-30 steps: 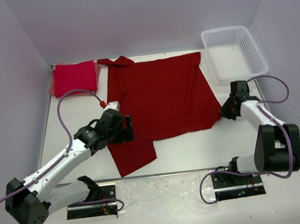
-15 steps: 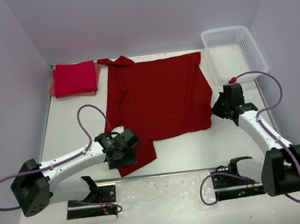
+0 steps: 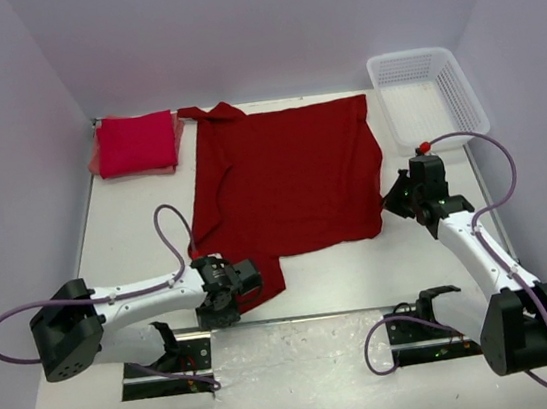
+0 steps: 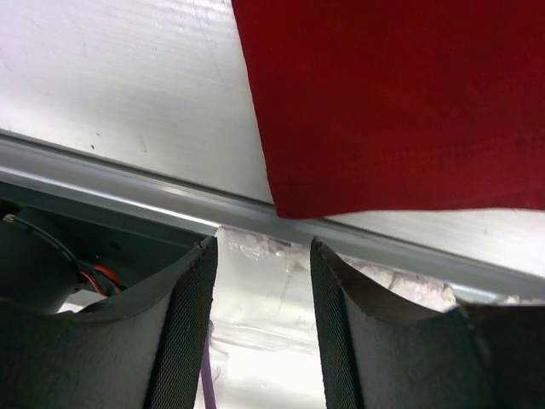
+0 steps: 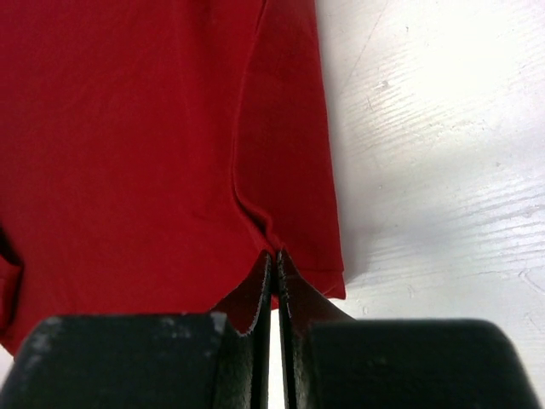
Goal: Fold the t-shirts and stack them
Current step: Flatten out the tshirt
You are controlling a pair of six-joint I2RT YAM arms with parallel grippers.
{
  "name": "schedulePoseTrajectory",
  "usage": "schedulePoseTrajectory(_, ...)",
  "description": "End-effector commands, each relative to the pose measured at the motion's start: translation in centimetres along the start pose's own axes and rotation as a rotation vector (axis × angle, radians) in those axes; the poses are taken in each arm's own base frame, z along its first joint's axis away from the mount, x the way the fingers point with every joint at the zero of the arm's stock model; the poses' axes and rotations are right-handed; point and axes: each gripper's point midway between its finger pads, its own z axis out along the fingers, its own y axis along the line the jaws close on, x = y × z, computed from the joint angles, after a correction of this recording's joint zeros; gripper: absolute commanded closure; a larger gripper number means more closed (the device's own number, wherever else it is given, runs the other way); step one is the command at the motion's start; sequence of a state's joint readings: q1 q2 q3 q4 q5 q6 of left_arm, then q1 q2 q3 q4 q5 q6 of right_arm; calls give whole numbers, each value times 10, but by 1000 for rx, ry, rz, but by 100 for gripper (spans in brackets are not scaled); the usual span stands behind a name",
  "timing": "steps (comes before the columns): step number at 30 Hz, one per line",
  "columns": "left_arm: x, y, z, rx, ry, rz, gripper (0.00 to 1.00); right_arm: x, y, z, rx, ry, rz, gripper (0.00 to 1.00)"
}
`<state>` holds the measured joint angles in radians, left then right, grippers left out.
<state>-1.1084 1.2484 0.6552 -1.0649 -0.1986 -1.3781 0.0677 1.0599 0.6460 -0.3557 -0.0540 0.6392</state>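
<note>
A darker crimson t-shirt (image 3: 285, 178) lies spread flat mid-table, with a flap reaching toward the near edge. A bright red folded t-shirt (image 3: 134, 144) sits at the back left corner. My left gripper (image 3: 223, 310) is open and empty at the near left corner of the flap. In the left wrist view its jaws (image 4: 262, 256) stand apart over the metal rail, just short of the cloth's corner (image 4: 392, 102). My right gripper (image 3: 394, 201) is shut on the crimson t-shirt's near right corner. The right wrist view shows cloth (image 5: 170, 136) pinched at the fingertips (image 5: 274, 256).
A white lattice basket (image 3: 427, 93) stands at the back right. A metal rail (image 3: 308, 316) runs along the table's near edge, also in the left wrist view (image 4: 128, 183). Purple cables loop beside both arms.
My left arm has swung from the shirt's left side down to the near flap corner. My right gripper has drawn the shirt's near right corner slightly leftward.
</note>
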Motion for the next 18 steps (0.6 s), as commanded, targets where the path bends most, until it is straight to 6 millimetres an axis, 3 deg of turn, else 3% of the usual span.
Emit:
schedulePoseTrajectory(1, -15, -8, -2, -36, -63, -8, 51, -3, 10, -3, -49, -22, -29, 100)
schedulePoseTrajectory(9, -37, -31, 1, -54, -89, 44, 47, -3, 15, -7, -65, -32, -47, 100)
schedulePoseTrajectory(15, -20, -26, 18, -40, -5, 45, 48, -6, 17, -12, -77, -58, -50, 100)
schedulePoseTrajectory(18, -18, -20, 15, -49, 0, 29, 47, -6, 18, -13, -85, -61, -50, 100)
